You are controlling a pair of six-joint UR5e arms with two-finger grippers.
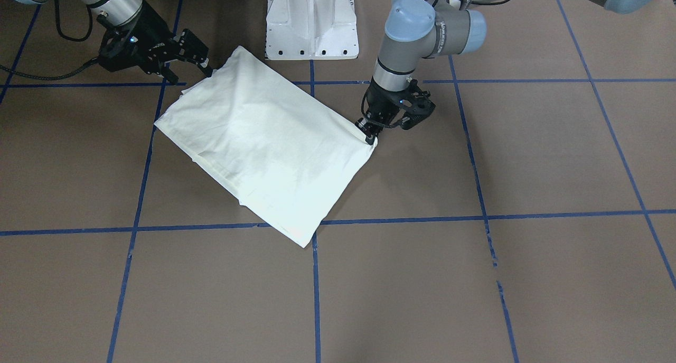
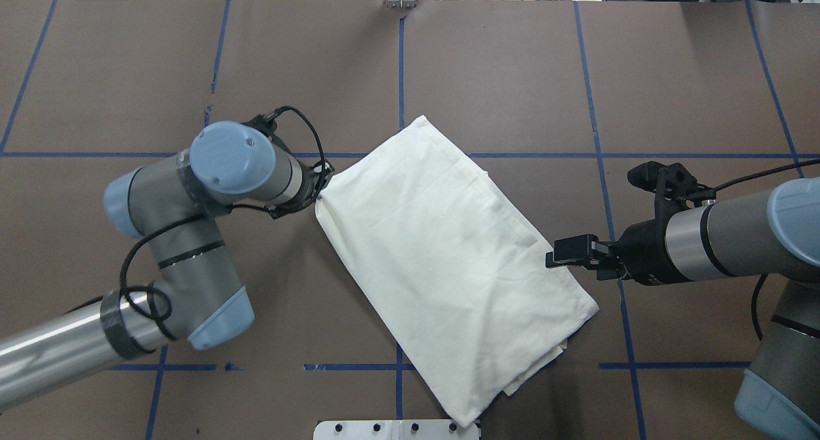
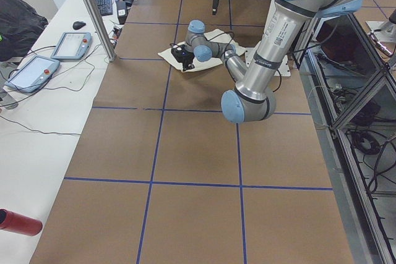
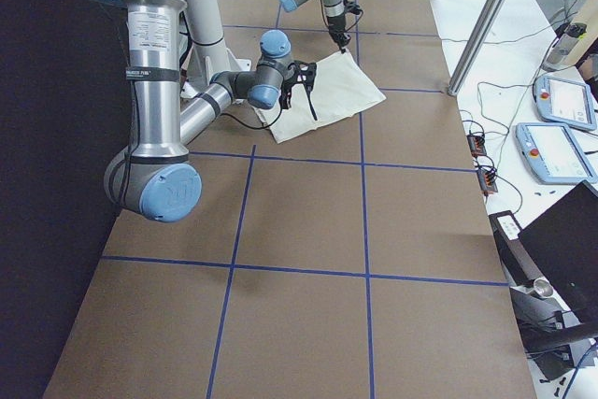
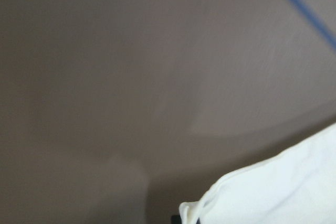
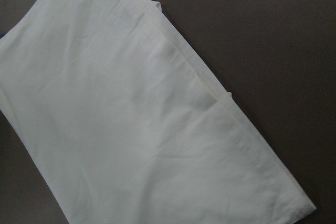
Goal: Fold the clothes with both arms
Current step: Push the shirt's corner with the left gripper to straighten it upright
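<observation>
Shirt (image 2: pixel 442 260) lies flat on the table (image 2: pixel 128 75), folded into a plain cream oblong with no print showing, and it runs slantwise between my two hands. My left hand (image 1: pixel 371 136) has its fingers closed on one corner, and the cloth spreads away from it toward the other hand. My right hand (image 2: pixel 553 259) is at the opposite long edge, toward the end farthest from the left hand. I cannot tell whether it touches the cloth, but it is fully open and holds nothing. The risk I see is lifting on the left pinch alone. That grip is thin and could slip, or it may hold only the top layer, so the stacked layers would peel apart and the fold would open. If the right hand comes in low, it could push the edge into a ridge instead of catching it.
</observation>
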